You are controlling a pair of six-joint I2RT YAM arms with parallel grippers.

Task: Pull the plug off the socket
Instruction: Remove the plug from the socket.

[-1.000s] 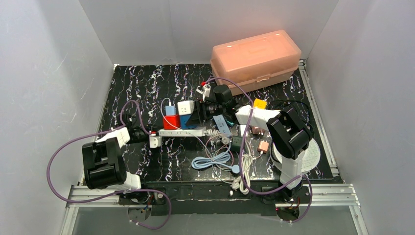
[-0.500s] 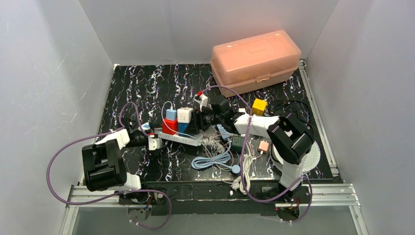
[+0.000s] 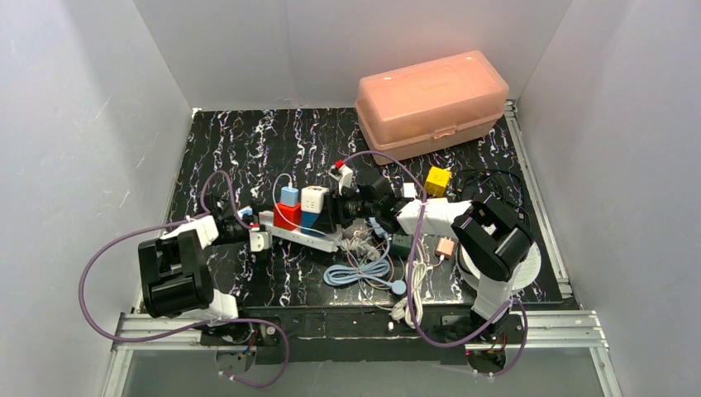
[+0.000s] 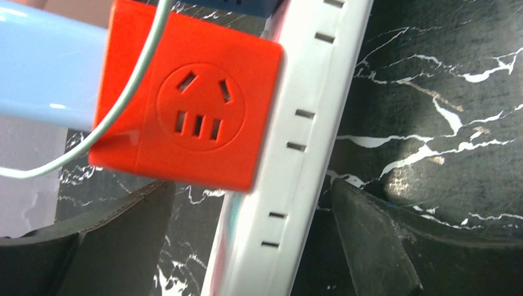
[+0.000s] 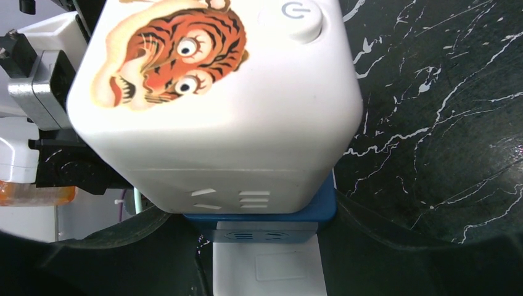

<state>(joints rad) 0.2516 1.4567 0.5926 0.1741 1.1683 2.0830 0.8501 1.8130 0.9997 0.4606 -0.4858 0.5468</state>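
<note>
A white power strip (image 3: 299,234) lies slanted on the black marbled table, and it is the socket. Stacked on it are a red cube (image 3: 287,216), a light blue cube (image 3: 289,195) and a white tiger-sticker cube (image 5: 210,105) on a dark blue cube plug (image 5: 265,216). My right gripper (image 5: 265,231) is shut on the dark blue plug, just above the strip (image 5: 268,265). My left gripper (image 4: 253,203) stands open astride the strip's (image 4: 296,148) left end, both fingers (image 4: 117,246) clear of it, with the red cube (image 4: 191,111) just ahead.
A pink lidded box (image 3: 431,98) stands at the back right. A yellow cube (image 3: 438,179), small adapters (image 3: 446,246), a coiled pale blue cable (image 3: 357,271) and a white cord (image 3: 411,291) lie around the right arm. White walls enclose the table.
My left gripper has opened and let go of the strip's end. The strip has swung to a slant. The right gripper has shifted slightly toward the front with the cubes.
</note>
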